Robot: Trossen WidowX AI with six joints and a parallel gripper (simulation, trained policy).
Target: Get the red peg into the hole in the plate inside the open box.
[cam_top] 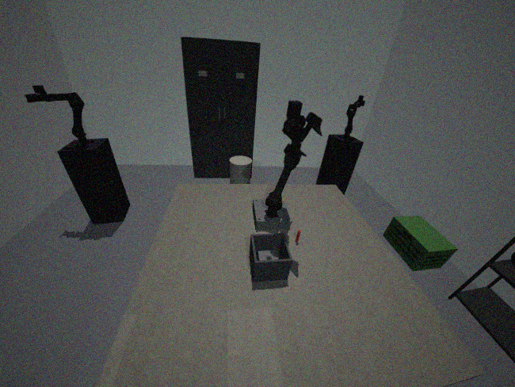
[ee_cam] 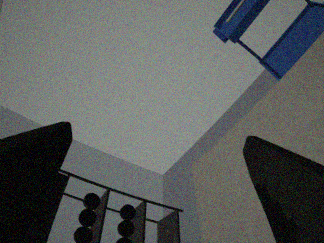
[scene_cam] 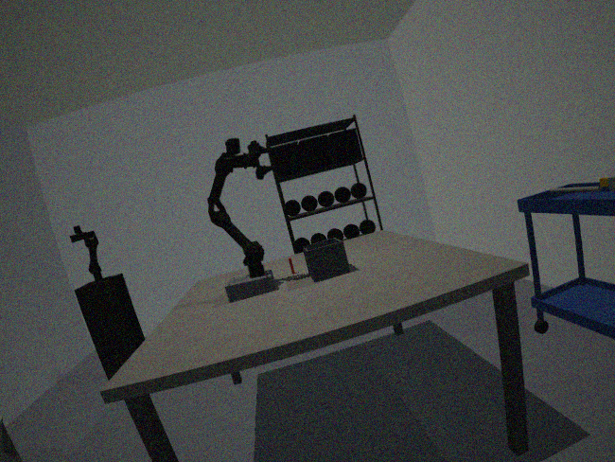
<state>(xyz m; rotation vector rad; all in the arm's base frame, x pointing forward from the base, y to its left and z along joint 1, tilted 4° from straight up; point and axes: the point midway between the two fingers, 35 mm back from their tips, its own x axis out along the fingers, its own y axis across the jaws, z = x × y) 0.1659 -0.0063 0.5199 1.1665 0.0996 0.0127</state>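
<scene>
A gray box (cam_top: pixel 270 271) (scene_cam: pixel 327 260) stands at the center of the top view, its open mouth offering a way down between four walls. Those walls block any sideways entry at desk (cam_top: pixel 257 333) (scene_cam: pixel 347 303) level. Just beside it, toward the right of the frame, the red peg (cam_top: pixel 297 236) (scene_cam: pixel 291 266) stands upright, with a narrow strip of desk between the two. Above the box, open air runs to its rim; the arm (cam_top: pixel 287 170) (scene_cam: pixel 216 191) rises behind it, toward the upper right.
</scene>
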